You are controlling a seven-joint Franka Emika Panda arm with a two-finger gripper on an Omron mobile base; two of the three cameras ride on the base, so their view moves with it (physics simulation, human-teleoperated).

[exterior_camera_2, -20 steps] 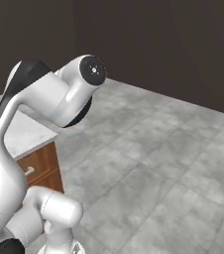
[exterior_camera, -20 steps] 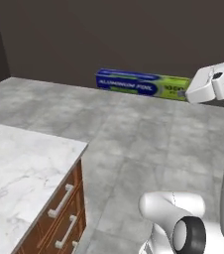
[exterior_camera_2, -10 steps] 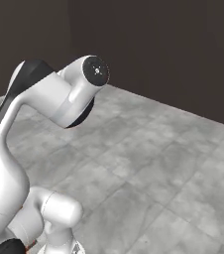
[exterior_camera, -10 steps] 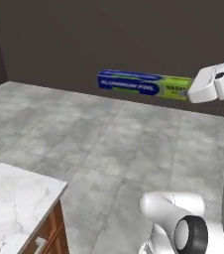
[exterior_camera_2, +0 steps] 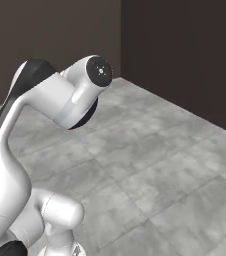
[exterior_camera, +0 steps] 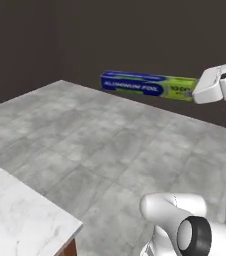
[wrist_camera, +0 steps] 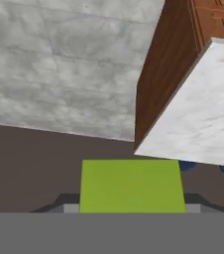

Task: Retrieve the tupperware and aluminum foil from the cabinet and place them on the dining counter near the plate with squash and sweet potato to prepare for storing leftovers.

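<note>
Blue-green aluminum foil in hand

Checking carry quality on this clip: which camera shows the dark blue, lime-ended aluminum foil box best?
The left base view: the long dark blue cardboard foil box with its lime-green end shows full length, lettering included, held out level above the grey tiled floor. The hand view gives its lime end face alone.
</note>
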